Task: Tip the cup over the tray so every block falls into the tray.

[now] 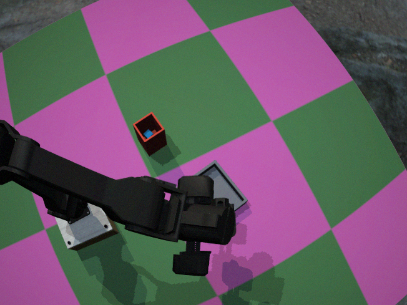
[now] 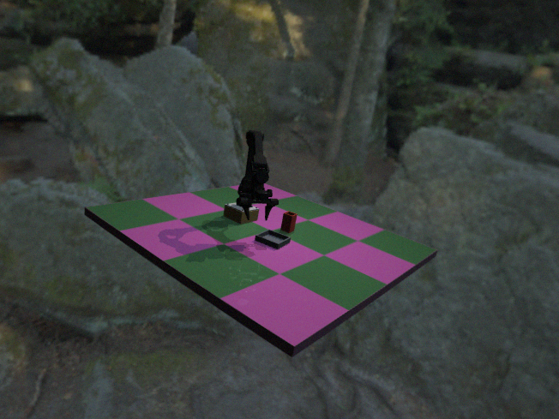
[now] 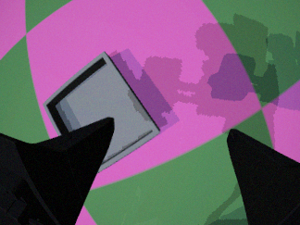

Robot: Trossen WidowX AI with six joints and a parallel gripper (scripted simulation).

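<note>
Gripper (image 1: 203, 238) (image 2: 257, 218) (image 3: 173, 131), black, fingers spread wide, lower centre of the top view. Cup (image 1: 158, 145) (image 2: 288, 223), red, upright on the table (image 1: 190, 91) (image 2: 321, 297) (image 3: 153, 12), left of centre, blue block (image 1: 148, 133) inside. Tray (image 1: 240, 196) (image 2: 272, 244) (image 3: 131, 93), grey, right of the cup.

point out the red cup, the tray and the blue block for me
red cup (image 1: 156, 143) (image 2: 288, 223): top and exterior views, on its outer side wall
tray (image 1: 231, 186) (image 2: 272, 242) (image 3: 106, 100): top, exterior and wrist views, on its floor, front wall and floor
blue block (image 1: 148, 133): top view, on its upper face
</note>
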